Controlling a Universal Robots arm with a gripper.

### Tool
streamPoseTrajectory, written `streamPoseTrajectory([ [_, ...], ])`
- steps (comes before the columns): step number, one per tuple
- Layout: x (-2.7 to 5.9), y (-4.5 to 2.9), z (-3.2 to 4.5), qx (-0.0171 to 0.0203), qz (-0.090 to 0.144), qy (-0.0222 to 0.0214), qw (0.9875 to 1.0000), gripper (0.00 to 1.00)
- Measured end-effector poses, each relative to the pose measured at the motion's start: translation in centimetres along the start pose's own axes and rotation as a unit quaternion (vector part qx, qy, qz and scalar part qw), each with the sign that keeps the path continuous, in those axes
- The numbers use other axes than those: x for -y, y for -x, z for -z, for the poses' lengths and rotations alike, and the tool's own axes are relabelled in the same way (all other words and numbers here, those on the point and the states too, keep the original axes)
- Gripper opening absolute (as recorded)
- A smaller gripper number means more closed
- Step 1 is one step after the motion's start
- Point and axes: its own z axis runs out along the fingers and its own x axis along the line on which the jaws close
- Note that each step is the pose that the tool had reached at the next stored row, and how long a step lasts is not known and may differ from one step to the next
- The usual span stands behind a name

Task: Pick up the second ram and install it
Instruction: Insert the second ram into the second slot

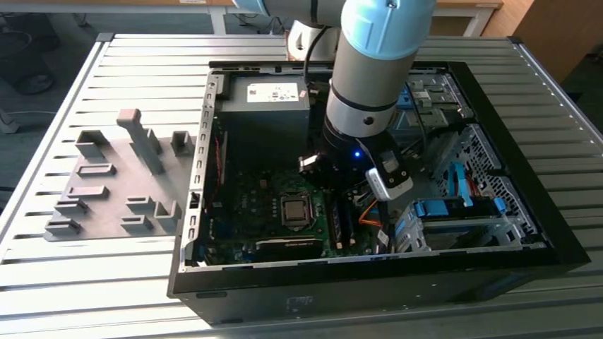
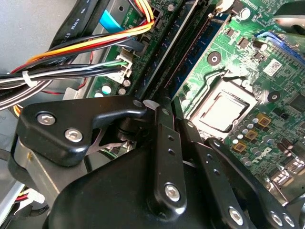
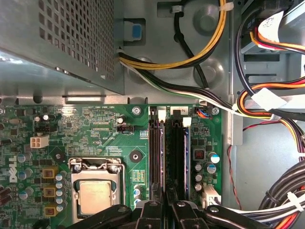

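A desk (image 1: 113, 282) of ribbed grey metal slats is seen in the exterior view, and on it an open black computer case (image 1: 527, 233) lies on its side. On the exterior view's left of the case, a flat grey plastic fixture (image 1: 104, 205) with upright blocks is placed. The grey and light-blue arm (image 1: 372, 78) reaches down into the case, over the green motherboard (image 1: 240, 205).

In the first wrist view the square metal processor (image 3: 95, 195) is shown, and beside it the long black memory slots (image 3: 155, 157) with white latches. A stick (image 3: 177, 157) is seated on edge in a slot, dark and thin, with its long axis along the slot, running away from the gripper (image 3: 163, 210). The black jaws are pressed close together at the near end of this stick, but it cannot be told whether they pinch it. A perforated metal box (image 3: 71, 38) and bundled yellow, black and orange cables (image 3: 267, 105) are also visible there.

In the second wrist view the matte black linkage (image 2: 167, 157) with silver screws is seen from close, and a bluish board edge (image 2: 202, 52) is shown along the slots, which the first wrist view does not make plain.
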Motion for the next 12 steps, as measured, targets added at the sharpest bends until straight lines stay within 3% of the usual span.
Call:
streamPoseTrajectory([
  [7,-0.01,0.00,-0.03,0.0000,0.000,0.0001,1.0000,0.15],
  [8,0.00,0.00,-0.03,0.0000,0.000,0.0001,1.0000,0.22],
  [10,-0.01,0.00,-0.02,0.0000,0.000,0.0001,1.0000,0.22],
  [12,0.00,-0.01,0.29,-0.0002,0.000,0.0001,1.0000,0.22],
])
